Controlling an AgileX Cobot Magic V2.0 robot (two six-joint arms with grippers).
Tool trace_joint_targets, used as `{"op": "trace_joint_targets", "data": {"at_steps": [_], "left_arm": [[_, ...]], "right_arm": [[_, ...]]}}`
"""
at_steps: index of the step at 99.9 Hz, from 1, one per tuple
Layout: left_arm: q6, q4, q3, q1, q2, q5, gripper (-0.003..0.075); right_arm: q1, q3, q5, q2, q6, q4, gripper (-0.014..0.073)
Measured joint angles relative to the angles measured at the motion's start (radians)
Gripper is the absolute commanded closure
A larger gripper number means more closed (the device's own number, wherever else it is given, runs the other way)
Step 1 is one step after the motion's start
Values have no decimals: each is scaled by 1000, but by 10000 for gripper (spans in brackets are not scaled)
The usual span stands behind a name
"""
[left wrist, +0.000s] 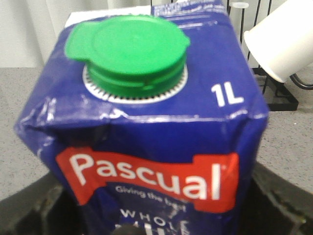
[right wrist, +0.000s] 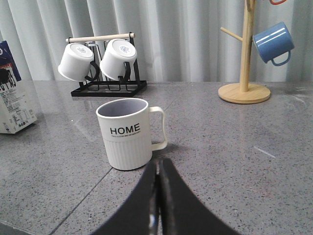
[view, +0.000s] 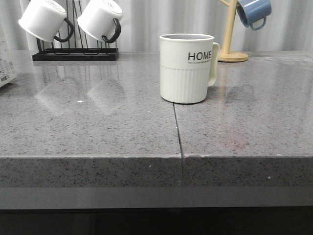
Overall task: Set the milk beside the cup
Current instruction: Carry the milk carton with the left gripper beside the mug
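The milk carton (left wrist: pixel 142 132) stands at the table's left edge, filling the left gripper's (left wrist: pixel 146 220) view; that gripper now holds it. The right gripper (right wrist: pixel 158 196) is squeezed closed, empty, near the HOME cup (view: pixel 188 68).

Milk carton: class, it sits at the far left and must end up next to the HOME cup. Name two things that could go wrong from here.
1. The milk is tall; it could tip if the left gripper lets go before it stands flat.
2. Set down too near, it could knock the cup or its handle.
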Motion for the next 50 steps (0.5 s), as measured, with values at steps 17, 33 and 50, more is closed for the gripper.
{"op": "trace_joint_targets", "data": {"at_steps": [17,33,50], "left_arm": [[0,-2,0,-83,-67,15,500],[0,-2,0,-176,-93,15,500],[0,-2,0,-294,-90,28,500]], "right_arm": [[0,0,0,0,0,0,659],[0,0,0,0,0,0,659],[0,0,0,0,0,0,659]]}}
